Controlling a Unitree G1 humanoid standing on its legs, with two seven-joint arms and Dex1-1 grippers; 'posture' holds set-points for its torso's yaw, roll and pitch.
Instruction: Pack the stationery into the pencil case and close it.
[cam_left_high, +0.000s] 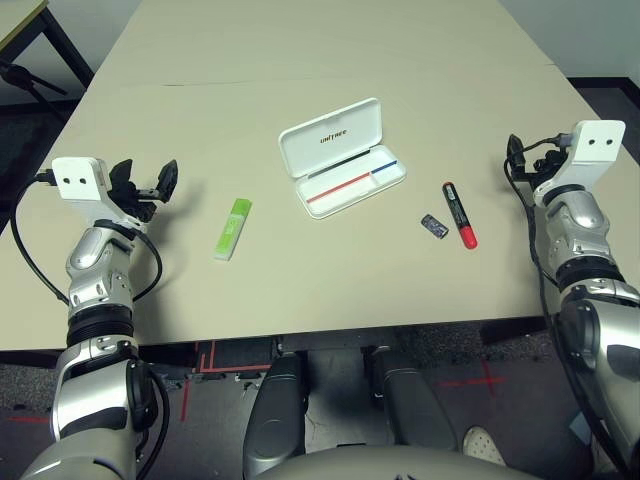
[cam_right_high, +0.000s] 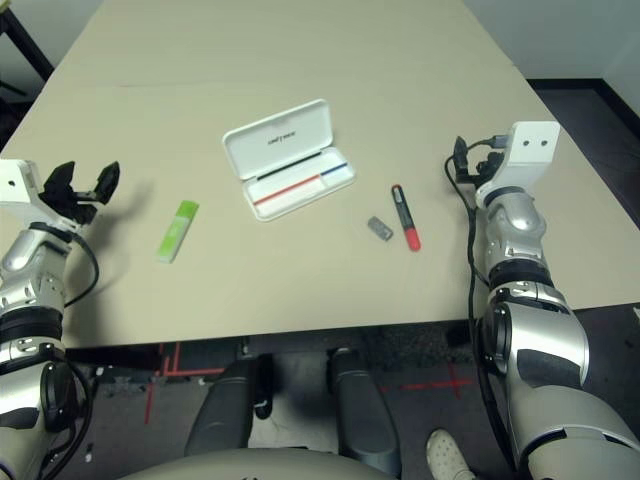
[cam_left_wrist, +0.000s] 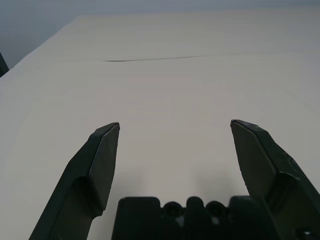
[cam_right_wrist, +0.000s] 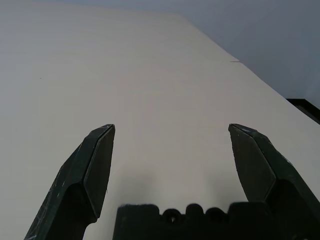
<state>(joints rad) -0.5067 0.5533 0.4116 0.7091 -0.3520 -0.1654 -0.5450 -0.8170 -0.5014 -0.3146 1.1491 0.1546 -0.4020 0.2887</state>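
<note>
- On the beige table (cam_left_high: 330, 40), in the left eye view, the flat white hard-plastic pencil case (cam_left_high: 342, 156) is lying open at centre. The lime-green highlighter with a white end (cam_left_high: 231, 229) is resting well to its left; the red-capped marker with a black barrel (cam_left_high: 459, 214) and the tiny dark rectangular piece (cam_left_high: 433, 226) are lying side by side to its right.
- The left gripper (cam_left_high: 148, 187) is hovering spread open and empty, near the table's left edge and apart from the highlighter.
- Across the right eye view, the right gripper (cam_right_high: 462, 160) is sitting near the table's right edge, apart from the marker. Nothing is packed; all three items are awaiting pickup.
- Risk: the dark piece is lying just beside the marker, so a descending finger is likely to knock one while closing on the other. A nudged marker may roll.
- Risk: the raised lid is likely to catch an arm crossing low over the case, shifting or shutting it early.
- From the left wrist view, the left fingers (cam_left_wrist: 102, 160) are standing wide apart over bare tabletop, with open room ahead.
- From the right wrist view, the right fingers (cam_right_wrist: 95, 167) are likewise parted and holding nothing; the table's edge is running close along one side, limiting outward travel.
</note>
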